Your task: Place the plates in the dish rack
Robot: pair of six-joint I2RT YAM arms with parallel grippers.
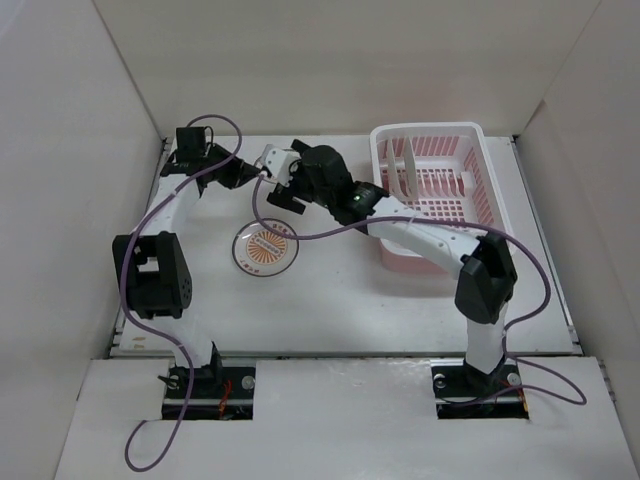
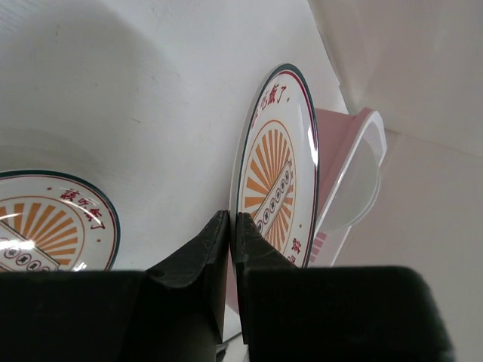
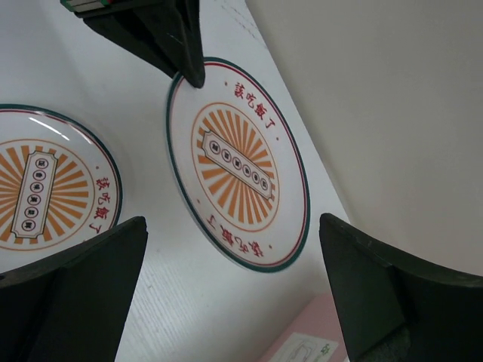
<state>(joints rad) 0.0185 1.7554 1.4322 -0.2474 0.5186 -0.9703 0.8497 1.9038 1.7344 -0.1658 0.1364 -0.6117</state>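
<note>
Pinching sunburst plate (image 2: 275,188) on edge by its rim in left end effector (image 2: 232,226), guessing for handoff to right end effector (image 3: 230,234), spread wide facing it. Leaving second plate (image 1: 265,248) flat on surface (image 1: 400,310) near dish rack (image 1: 470,135).

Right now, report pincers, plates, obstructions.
Left pincer shut on sunburst plate. Right pincer open, facing it. Second plate flat on table. Right arm beside dish rack.

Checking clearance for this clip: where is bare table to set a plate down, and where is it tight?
Bare table lies between the flat plate and the arm bases. Tight at the back: the left claw pinches the held plate, the open right claw flanks it, beside the rack.
</note>
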